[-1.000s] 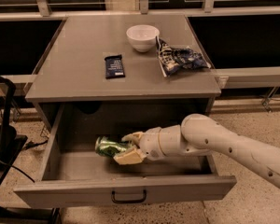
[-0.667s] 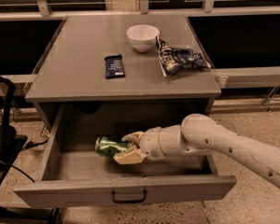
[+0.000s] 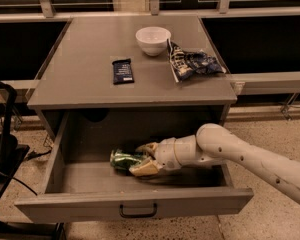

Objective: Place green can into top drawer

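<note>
Gripping the shiny green can lying sideways, the claw sits inside the top drawer.

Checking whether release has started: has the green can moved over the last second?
Yes. The green can lies gripped in the gripper, a little further right behind the top drawer handle than before.

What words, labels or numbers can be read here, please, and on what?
None is legible.
The bar: pale print, too blurred.
The bag: print too blurred.
The can, held by the pincer inside the drawer: pattern only, no readable words.
</note>
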Controlling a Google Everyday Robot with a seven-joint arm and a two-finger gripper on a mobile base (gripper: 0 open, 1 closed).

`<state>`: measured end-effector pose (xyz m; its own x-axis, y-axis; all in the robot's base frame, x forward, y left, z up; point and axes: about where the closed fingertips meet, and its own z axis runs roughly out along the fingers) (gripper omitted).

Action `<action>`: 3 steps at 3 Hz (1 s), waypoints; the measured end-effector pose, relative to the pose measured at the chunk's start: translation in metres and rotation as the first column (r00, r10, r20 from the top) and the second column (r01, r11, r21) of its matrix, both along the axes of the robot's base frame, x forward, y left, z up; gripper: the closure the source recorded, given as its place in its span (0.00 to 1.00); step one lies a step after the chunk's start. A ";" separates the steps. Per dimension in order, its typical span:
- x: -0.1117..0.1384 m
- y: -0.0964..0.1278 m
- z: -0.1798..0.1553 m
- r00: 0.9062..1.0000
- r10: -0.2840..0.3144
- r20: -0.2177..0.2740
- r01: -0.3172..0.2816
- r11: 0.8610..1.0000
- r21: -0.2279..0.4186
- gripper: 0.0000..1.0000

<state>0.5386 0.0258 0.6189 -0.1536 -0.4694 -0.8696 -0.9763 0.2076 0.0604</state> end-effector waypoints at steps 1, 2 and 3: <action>0.000 0.000 0.000 1.000 0.000 0.000 0.000 1.000 0.000 1.00; 0.000 0.000 0.000 1.000 0.000 0.000 0.000 1.000 0.000 0.73; 0.000 0.000 0.000 1.000 0.000 0.000 0.000 1.000 0.000 0.50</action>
